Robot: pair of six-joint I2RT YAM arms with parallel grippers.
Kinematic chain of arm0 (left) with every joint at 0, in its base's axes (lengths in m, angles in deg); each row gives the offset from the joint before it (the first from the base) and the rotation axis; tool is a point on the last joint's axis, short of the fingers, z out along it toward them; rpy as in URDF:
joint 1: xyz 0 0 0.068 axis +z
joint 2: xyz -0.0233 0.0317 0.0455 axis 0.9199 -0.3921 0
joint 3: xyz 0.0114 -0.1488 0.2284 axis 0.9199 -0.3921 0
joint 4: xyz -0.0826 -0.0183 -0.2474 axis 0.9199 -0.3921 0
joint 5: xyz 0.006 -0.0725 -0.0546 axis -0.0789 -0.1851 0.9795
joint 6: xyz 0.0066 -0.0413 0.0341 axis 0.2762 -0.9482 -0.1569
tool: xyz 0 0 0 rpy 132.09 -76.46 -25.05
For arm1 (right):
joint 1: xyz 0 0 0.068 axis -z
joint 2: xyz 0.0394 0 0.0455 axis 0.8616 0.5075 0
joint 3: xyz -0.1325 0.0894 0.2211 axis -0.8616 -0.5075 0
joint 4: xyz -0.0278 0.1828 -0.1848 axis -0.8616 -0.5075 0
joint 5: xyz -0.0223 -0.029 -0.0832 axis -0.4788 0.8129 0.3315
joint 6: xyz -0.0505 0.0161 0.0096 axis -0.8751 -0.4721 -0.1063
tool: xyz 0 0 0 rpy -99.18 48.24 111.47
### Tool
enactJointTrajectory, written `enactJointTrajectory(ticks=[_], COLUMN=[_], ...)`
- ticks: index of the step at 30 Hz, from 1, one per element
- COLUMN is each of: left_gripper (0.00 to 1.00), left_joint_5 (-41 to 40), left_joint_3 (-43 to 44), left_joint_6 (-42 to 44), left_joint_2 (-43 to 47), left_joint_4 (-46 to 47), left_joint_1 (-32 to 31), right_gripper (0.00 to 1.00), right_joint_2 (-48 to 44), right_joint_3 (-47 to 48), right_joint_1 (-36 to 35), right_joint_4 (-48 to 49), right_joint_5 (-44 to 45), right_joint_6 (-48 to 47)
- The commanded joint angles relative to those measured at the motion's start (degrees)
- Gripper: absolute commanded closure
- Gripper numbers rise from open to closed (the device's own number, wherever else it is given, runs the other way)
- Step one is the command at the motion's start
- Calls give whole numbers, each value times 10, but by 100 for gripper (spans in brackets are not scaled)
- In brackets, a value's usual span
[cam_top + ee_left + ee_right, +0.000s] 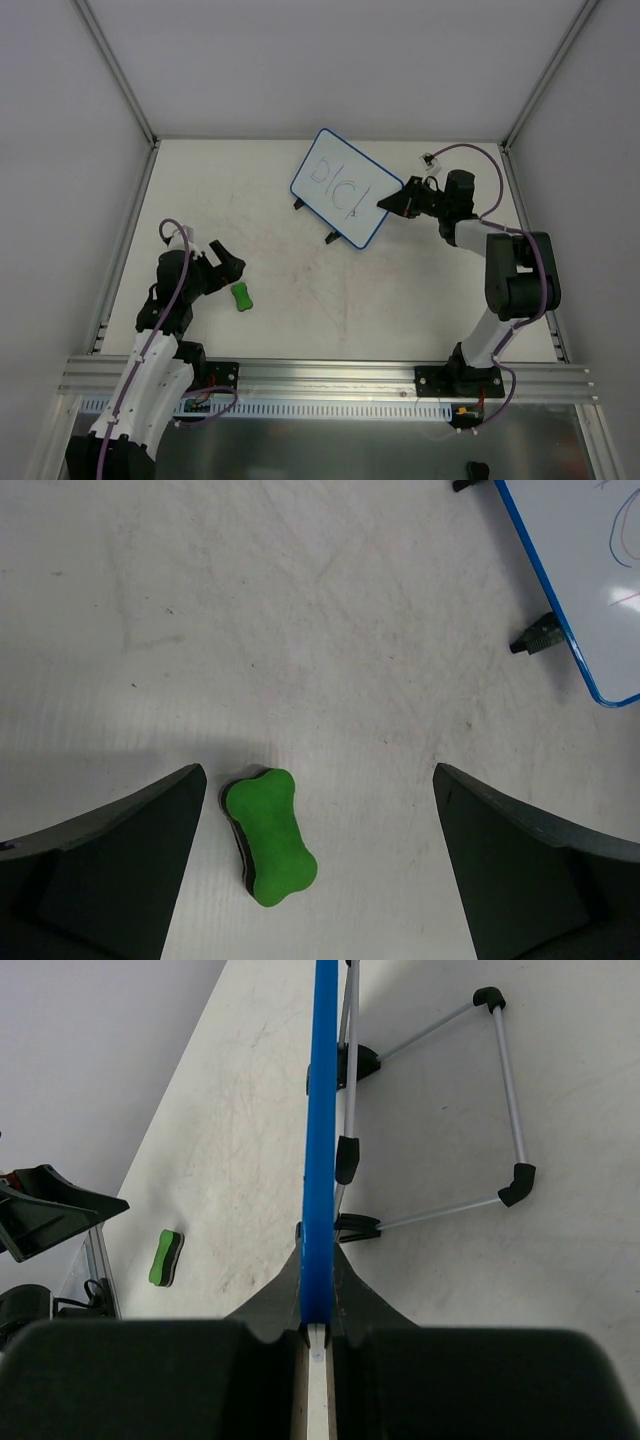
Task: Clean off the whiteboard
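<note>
Overhead, locate the whiteboard (347, 188) propped far-centre on the table (300, 320), long axis running far-left to near-right, marker lines not yet erased. Note right fingers (392, 203) clamped on its right edge. Note left fingers (226, 266) spread wide, empty, just beside the eraser (241, 297) and well apart from the board.

From left wrist, see eraser between the spread fingers, close beside one, long axis across the closing line; board cut off top-right.

From right wrist, see board edge-on in the grip, stand (516, 1182) behind; cannot see the writing face.
</note>
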Motion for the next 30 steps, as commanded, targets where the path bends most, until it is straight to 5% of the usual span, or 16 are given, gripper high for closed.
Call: enactJointTrajectory(ticks=[1, 12, 30], left_gripper=[1, 1, 1], left_joint_5=[12, -43, -37], left_joint_3=[35, 76, 97], left_joint_6=[-1, -6, 37], left_joint_2=[-14, -103, -165], left_joint_4=[-3, -34, -67], left_joint_1=[-27, -110, -124], right_gripper=[100, 100, 100], right_joint_2=[-4, -18, -9], right_joint_3=[31, 6, -89], right_joint_1=[16, -1, -23], right_joint_4=[-5, 14, 176], right_joint_5=[-51, -15, 32], right_joint_6=[-33, 17, 90])
